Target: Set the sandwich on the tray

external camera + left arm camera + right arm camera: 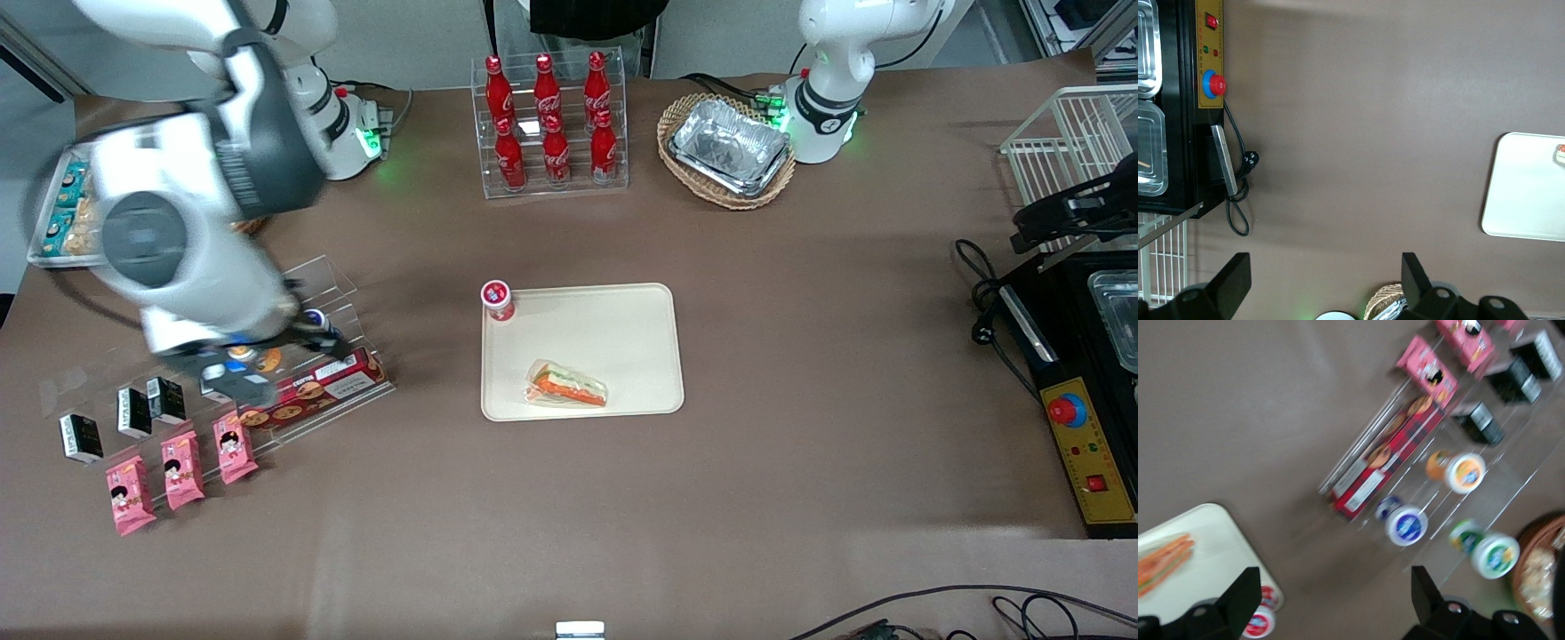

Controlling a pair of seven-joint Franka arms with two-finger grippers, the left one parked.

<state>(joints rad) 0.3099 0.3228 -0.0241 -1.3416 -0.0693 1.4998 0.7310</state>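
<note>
The sandwich [569, 384], a clear-wrapped wedge with orange and green filling, lies flat on the cream tray [622, 338], near the tray's edge closest to the front camera. The right wrist view also shows the sandwich [1161, 563] on the tray [1218, 533], and the left wrist view catches the tray [1531, 193]. My gripper [238, 380] hangs above the clear acrylic snack shelf toward the working arm's end of the table, well apart from the tray. The gripper [1335, 579] is open, with nothing held between its fingers.
A red-capped small cup [497, 300] stands at the tray's corner. Under the gripper the acrylic shelf holds a red cookie box [320, 387] and cups; pink packets [182, 467] lie nearer the camera. A cola bottle rack [551, 120], a basket of foil trays [727, 149] and a control box [1080, 436] also stand on the table.
</note>
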